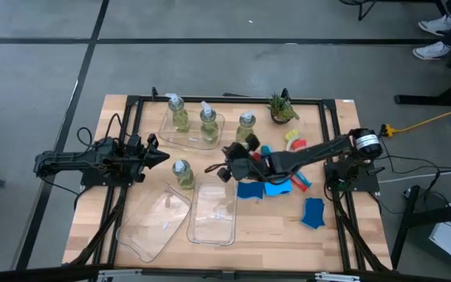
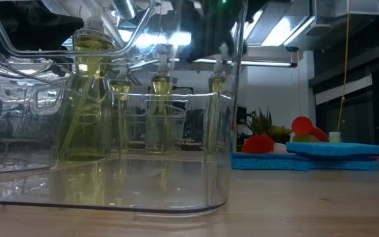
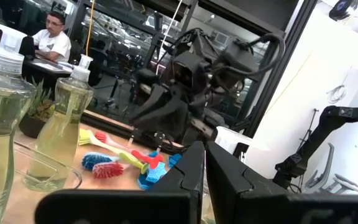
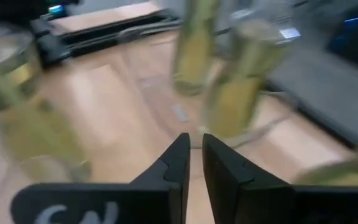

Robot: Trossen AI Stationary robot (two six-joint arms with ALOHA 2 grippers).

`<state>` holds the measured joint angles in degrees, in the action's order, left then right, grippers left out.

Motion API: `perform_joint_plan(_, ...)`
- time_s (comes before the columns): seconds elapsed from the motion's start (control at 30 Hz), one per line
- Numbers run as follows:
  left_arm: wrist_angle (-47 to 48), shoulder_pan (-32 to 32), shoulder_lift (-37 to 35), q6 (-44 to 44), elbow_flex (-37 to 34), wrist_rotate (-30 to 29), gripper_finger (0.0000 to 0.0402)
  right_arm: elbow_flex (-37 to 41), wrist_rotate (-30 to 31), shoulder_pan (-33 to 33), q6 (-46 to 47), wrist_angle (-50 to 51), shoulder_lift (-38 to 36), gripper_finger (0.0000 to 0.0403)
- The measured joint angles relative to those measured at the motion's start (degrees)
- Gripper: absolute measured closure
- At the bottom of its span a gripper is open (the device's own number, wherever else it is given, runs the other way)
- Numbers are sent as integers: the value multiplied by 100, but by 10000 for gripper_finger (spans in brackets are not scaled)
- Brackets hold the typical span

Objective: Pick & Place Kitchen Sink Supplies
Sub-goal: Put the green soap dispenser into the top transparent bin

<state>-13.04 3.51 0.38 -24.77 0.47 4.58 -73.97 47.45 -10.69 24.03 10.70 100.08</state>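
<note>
Four clear pump bottles of yellow-green liquid stand upright. Two (image 1: 178, 115) (image 1: 207, 123) are in a clear tray at the far side, one (image 1: 247, 125) is beside that tray, and one (image 1: 182, 171) is near the table's middle. Blue sponge pieces (image 1: 249, 189) (image 1: 313, 212) lie flat right of centre. Brushes lie by the plant (image 1: 294, 142) and by the sponges (image 1: 301, 182). My right gripper (image 1: 212, 168) (image 4: 194, 146) reaches in from the right to mid-table, shut and empty, right of the middle bottle. My left gripper (image 1: 163, 157) (image 3: 204, 155) waits at the left, shut.
Two clear trays (image 1: 156, 223) (image 1: 214, 213) sit at the near side, in front of the middle bottle. A small potted plant (image 1: 282, 109) stands at the far right. A black frame rail (image 1: 225, 99) borders the table. People sit in the room beyond.
</note>
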Motion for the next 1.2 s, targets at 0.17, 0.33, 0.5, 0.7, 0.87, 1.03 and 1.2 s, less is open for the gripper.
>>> perform_joint_plan(0.17,1,0,-1,-1,0,0,391,0,930,-197,589,1166,14,359)
perform_joint_plan(0.33,0,0,-2,0,2,0,391,2,1291,-367,1546,2530,-276,355)
perform_joint_plan(0.5,2,0,0,-2,0,1,391,2,1472,-432,2101,3559,-427,302)
perform_joint_plan(0.7,2,0,-1,-1,1,1,391,2,1769,-425,2839,4493,-425,176)
perform_joint_plan(0.87,2,1,-1,0,1,2,391,50,2039,-375,2992,4676,-425,82)
perform_joint_plan(1.03,2,2,0,-2,0,0,391,321,2049,-148,2969,4329,-423,32)
perform_joint_plan(1.2,2,1,0,-1,1,2,391,604,1996,20,2804,3810,-418,16)
